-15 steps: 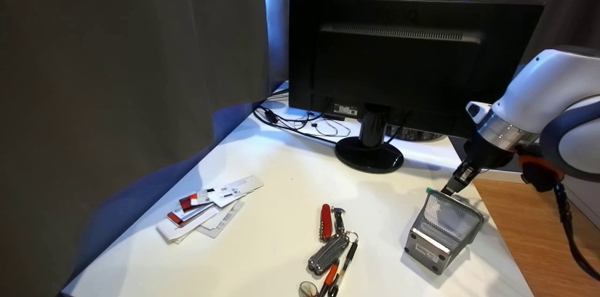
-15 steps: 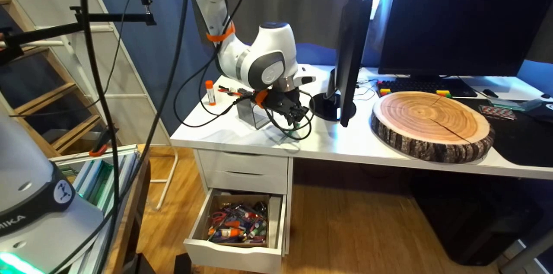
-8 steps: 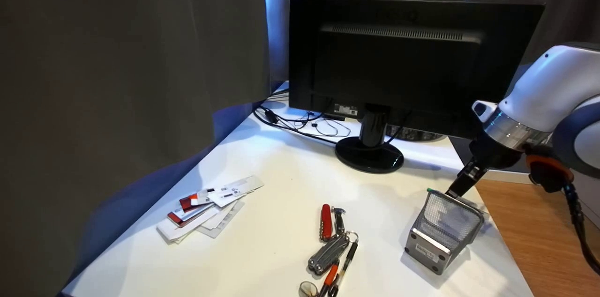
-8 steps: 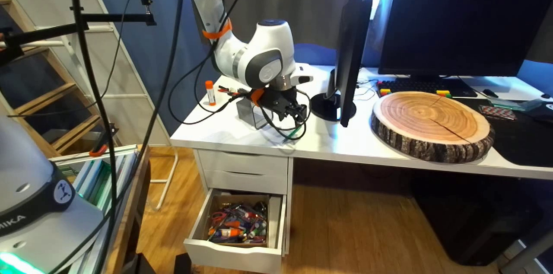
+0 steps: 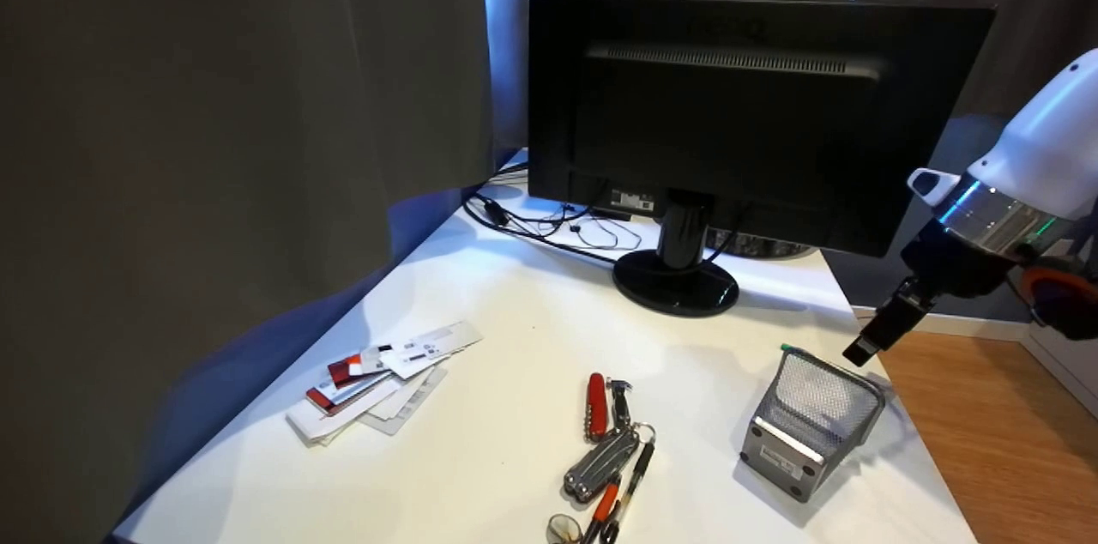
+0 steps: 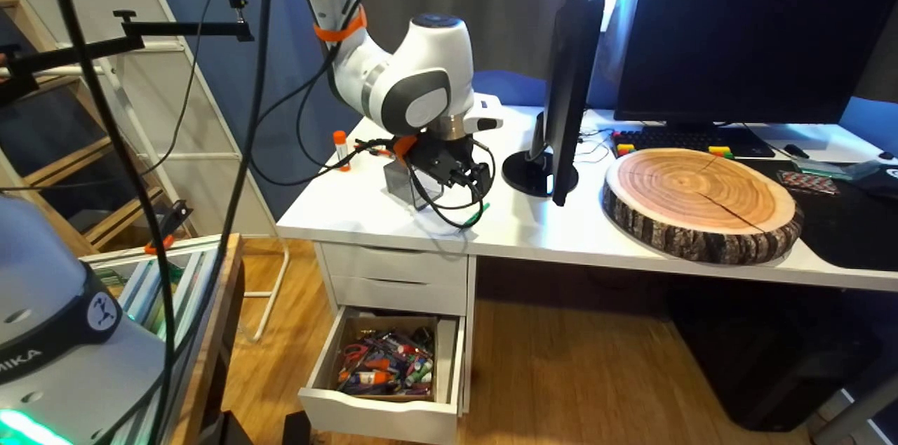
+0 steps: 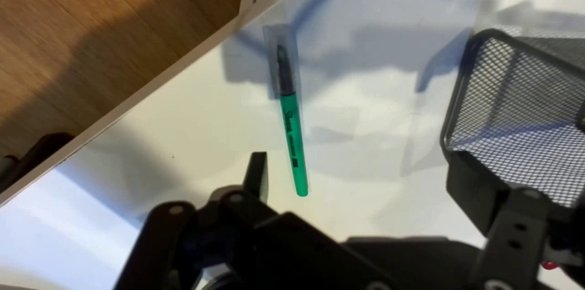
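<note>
My gripper [image 7: 358, 159] stands wide open above the white desk [image 7: 192, 143], with nothing held. Below and between its fingers, nearer the left one in the wrist view, a green marker [image 7: 293, 139] lies flat, its dark end towards the desk edge. A grey wire-mesh holder [image 7: 516, 98] is at the right of that view, partly covered by the right finger. In an exterior view the mesh holder [image 5: 819, 407] rests on its side, base facing the camera, and the gripper [image 5: 860, 353] hovers just beyond its open end. Cables partly cover the gripper [image 6: 480, 182] in an exterior view.
A black monitor [image 5: 738, 115] rises behind the arm's work area. A red pocket knife [image 5: 597, 407], a multi-tool [image 5: 600, 467] and a pile of cards [image 5: 377, 381] lie on the desk. A glue stick [image 6: 342, 151] stands there too. Below, a drawer [image 6: 382, 413] is pulled out.
The jaws have spread apart. My gripper has risen and drawn back from the mesh holder. The green marker now shows apart from the fingers, lying on the desk; the holder has not moved.
</note>
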`<state>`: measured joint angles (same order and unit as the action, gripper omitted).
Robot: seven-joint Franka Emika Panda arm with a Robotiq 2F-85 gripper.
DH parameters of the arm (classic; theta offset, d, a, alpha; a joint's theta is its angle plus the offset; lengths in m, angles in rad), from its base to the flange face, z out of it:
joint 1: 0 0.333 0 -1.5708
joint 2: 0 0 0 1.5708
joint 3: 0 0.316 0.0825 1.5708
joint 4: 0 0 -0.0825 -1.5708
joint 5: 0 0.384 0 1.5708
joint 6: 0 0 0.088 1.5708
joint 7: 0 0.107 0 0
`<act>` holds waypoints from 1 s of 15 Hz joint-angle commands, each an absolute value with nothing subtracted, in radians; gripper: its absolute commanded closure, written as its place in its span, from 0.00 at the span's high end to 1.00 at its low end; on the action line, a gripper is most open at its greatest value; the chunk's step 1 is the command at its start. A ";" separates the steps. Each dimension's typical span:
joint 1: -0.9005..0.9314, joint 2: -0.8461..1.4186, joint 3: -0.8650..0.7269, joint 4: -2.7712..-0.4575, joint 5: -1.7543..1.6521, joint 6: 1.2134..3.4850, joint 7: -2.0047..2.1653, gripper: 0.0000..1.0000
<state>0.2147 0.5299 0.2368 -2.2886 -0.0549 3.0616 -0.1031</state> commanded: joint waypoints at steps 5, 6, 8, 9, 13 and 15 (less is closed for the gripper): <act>-0.200 0.545 0.683 -2.359 -0.008 3.031 -0.316 1.00; -0.248 0.566 0.736 -2.356 -0.008 3.019 -0.340 1.00; -0.330 0.630 0.815 -2.345 -0.017 2.991 -0.394 1.00; -0.349 0.642 0.830 -2.344 -0.020 2.971 -0.405 1.00; -0.395 0.714 0.859 -2.328 -0.029 2.930 -0.447 1.00; -0.411 0.761 0.870 -2.312 -0.035 2.939 -0.471 1.00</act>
<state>-0.3762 0.6857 0.8387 -2.3471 -0.0366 2.9540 -0.4220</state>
